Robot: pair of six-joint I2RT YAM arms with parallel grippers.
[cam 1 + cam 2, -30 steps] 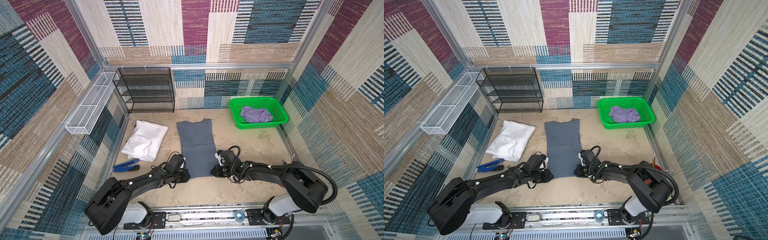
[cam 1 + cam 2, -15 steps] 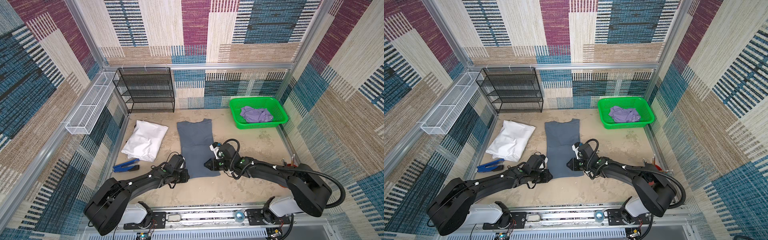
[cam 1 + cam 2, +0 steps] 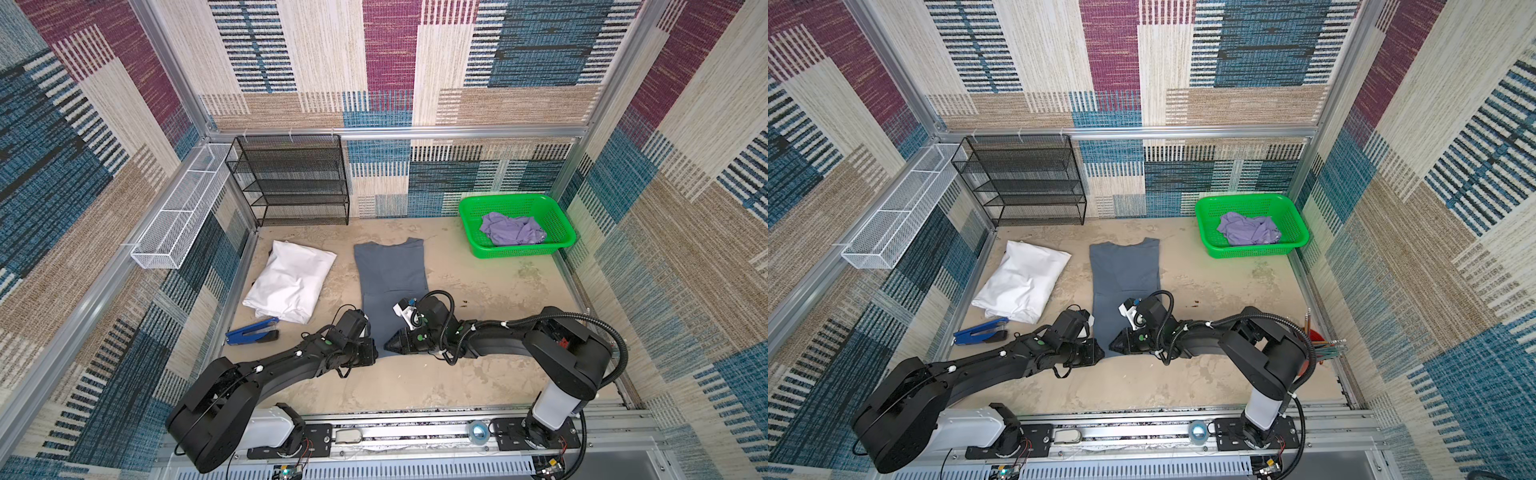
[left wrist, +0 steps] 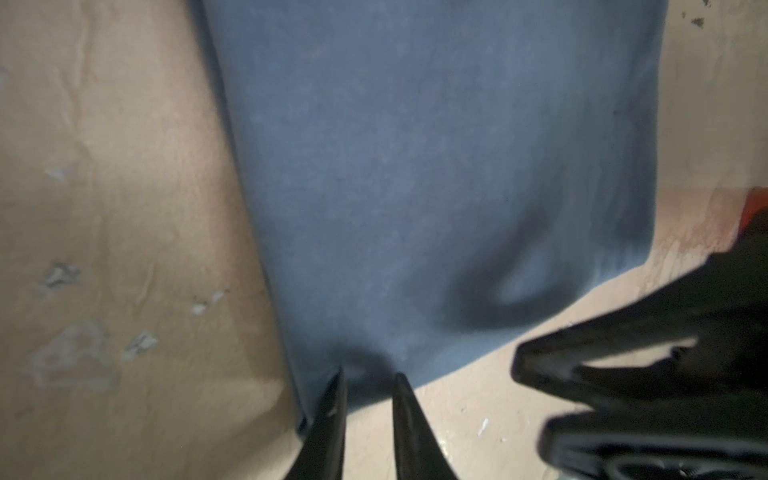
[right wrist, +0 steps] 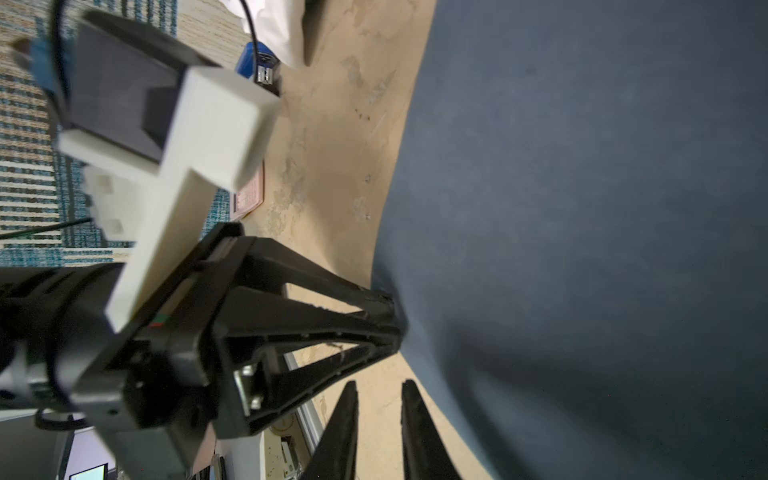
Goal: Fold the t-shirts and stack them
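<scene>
Both grippers sit at the grey tee's [image 3: 390,286] six-o'clock hem to fold it: left gripper [image 4: 365,376] narrowly open at the corner, right gripper [image 5: 376,386] narrow, empty.

Bystanders on my table, top views

I see a black rack [image 3: 291,178] at the back wall, white wire tray [image 3: 178,212] on the left rail, white folded tee near it, blue stapler [image 3: 252,331] just beside that tee, green basket [image 3: 552,216] back right.
</scene>
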